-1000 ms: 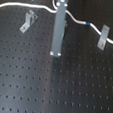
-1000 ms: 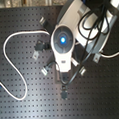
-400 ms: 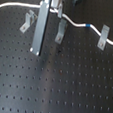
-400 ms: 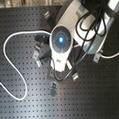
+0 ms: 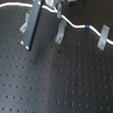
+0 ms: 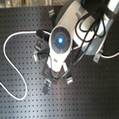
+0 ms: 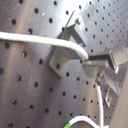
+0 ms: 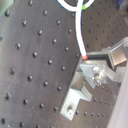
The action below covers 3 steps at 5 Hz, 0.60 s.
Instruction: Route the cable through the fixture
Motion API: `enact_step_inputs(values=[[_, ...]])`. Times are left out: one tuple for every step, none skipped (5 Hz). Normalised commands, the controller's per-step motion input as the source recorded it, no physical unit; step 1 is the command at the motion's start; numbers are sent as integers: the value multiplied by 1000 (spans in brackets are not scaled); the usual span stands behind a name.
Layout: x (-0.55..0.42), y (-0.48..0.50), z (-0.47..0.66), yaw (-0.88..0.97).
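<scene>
We see gripper (image 5: pixel 30 37) shifted toward first exterior view's left, now by brackets; jaws' state unclear. Cable (image 5: pixel 76 25) strung across brackets (image 5: pixel 60 32); wrist views show cable meeting bracket — routing underway, we judge.

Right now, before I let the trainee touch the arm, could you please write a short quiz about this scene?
1. True or false: the cable is black.
2. In the second exterior view, its big loop lies on the second exterior view's: A) left B) right C) nowhere, it is hidden.
3. What colour is the tape band on it?

Key: 1 false, it is white; 2 A; 3 blue.
</scene>
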Motion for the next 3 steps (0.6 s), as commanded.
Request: enact_step_inputs(values=[[239, 333, 295, 449], [82, 70, 110, 291], [74, -62, 202, 486]])
